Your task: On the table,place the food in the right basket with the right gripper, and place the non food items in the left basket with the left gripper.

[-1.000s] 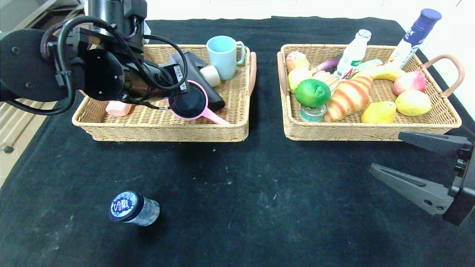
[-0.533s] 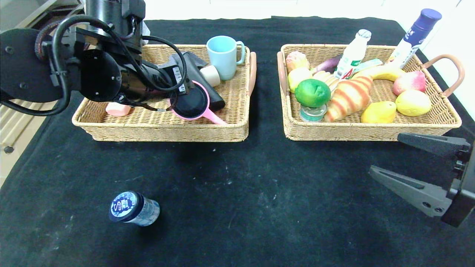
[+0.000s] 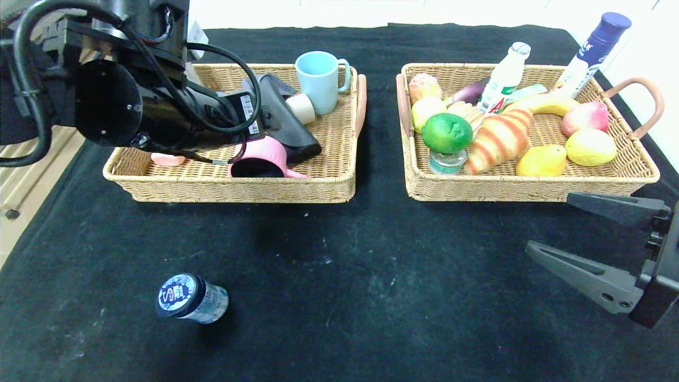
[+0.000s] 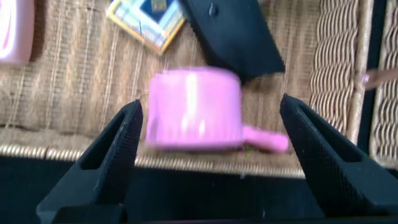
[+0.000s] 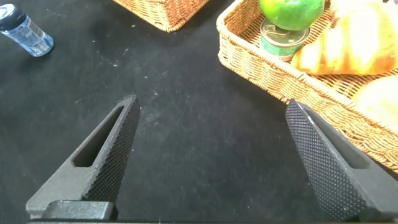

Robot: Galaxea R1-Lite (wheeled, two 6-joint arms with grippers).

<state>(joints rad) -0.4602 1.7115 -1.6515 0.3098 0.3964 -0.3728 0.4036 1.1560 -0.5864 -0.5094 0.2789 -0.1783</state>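
A pink cup with a handle (image 3: 260,157) lies on its side at the front of the left basket (image 3: 238,190). In the left wrist view my left gripper (image 4: 211,115) is open just above the pink cup (image 4: 194,109), its fingers apart on either side and not touching it. My left arm (image 3: 132,109) hangs over the left basket. A small bottle with a blue cap (image 3: 191,298) lies on the black cloth at the front left; it also shows in the right wrist view (image 5: 25,28). My right gripper (image 3: 551,223) is open and empty, in front of the right basket (image 3: 530,192).
The left basket also holds a light blue mug (image 3: 318,79), a black case (image 3: 289,124) and a pink block (image 3: 168,158). The right basket holds fruit, a croissant (image 3: 498,139), a can (image 3: 447,161) and two bottles. The table's left edge is near my left arm.
The pink cup has left my left gripper and tipped onto its side at the basket's front. My left arm has drawn back slightly to the left. The right gripper has hardly moved.
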